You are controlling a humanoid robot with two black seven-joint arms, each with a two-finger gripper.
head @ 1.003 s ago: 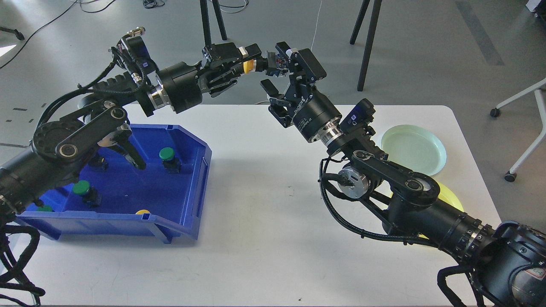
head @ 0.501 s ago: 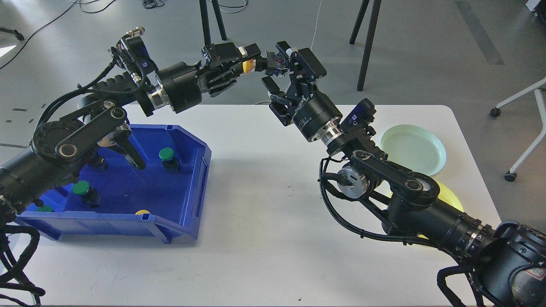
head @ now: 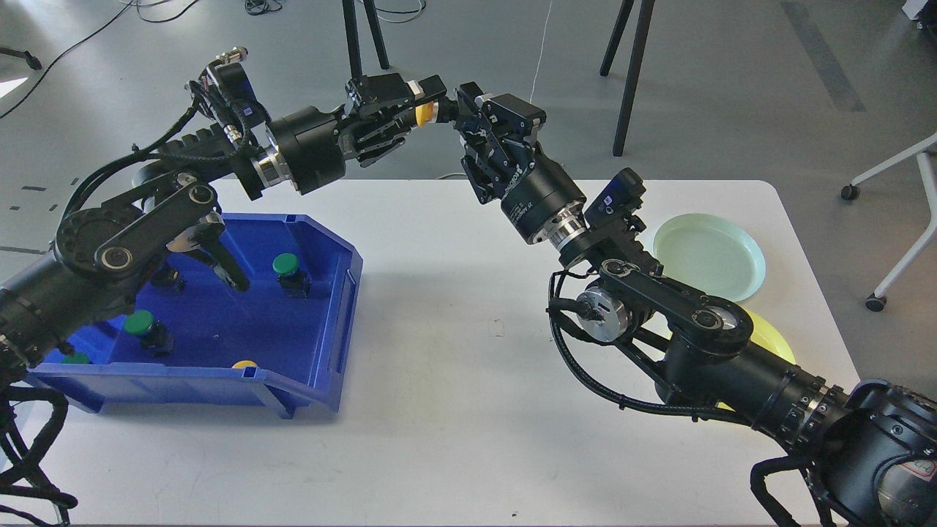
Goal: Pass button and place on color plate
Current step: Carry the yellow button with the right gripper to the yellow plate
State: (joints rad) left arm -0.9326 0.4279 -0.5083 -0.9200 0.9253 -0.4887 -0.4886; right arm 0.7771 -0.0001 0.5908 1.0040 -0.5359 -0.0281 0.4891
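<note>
A yellow-capped button (head: 423,114) is held in the air above the far edge of the white table (head: 454,410). My left gripper (head: 416,110) is shut on it from the left. My right gripper (head: 458,111) meets it from the right, with its fingers closed in on the button's dark body. A pale green plate (head: 708,256) lies at the right of the table. A yellow plate (head: 772,340) lies nearer to me, mostly hidden behind my right arm.
A blue bin (head: 333,322) stands at the left with green buttons (head: 286,265) (head: 139,323) and a yellow one (head: 244,363) at its front wall. Stand legs (head: 629,80) and a chair base (head: 878,293) are on the floor beyond the table.
My right gripper's fingers, spread open a second ago, have closed on the button's body and turned slightly. My left gripper has kept still, holding the button.
</note>
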